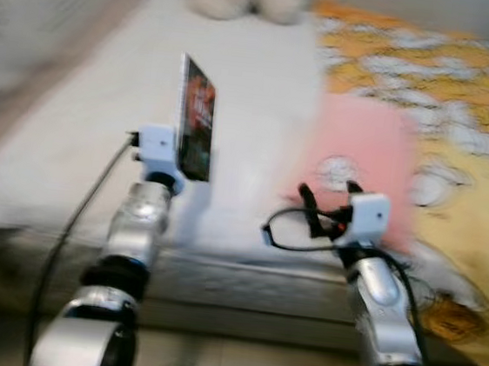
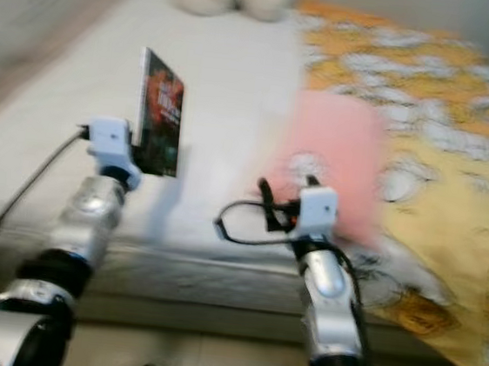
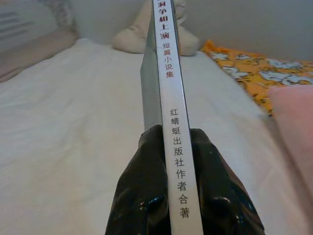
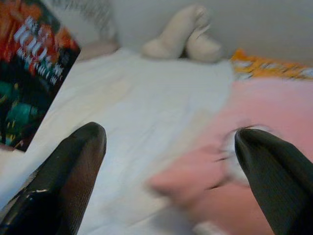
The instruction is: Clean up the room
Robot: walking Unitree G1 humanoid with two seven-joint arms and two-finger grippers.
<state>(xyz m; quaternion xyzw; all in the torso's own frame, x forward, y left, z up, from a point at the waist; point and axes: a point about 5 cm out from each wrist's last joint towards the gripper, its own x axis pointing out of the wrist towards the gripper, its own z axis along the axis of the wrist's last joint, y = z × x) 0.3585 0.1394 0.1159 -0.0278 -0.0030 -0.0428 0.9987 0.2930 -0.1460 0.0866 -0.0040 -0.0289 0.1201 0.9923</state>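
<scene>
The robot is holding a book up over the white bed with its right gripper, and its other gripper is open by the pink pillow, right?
Not quite: the left gripper holds the book up over the white bed, as the left wrist view shows. The right gripper is the open one by the pink pillow.

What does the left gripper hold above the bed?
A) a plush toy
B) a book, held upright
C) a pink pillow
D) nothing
B: the left gripper is shut on the lower edge of the book, which stands upright over the white bed.
</scene>
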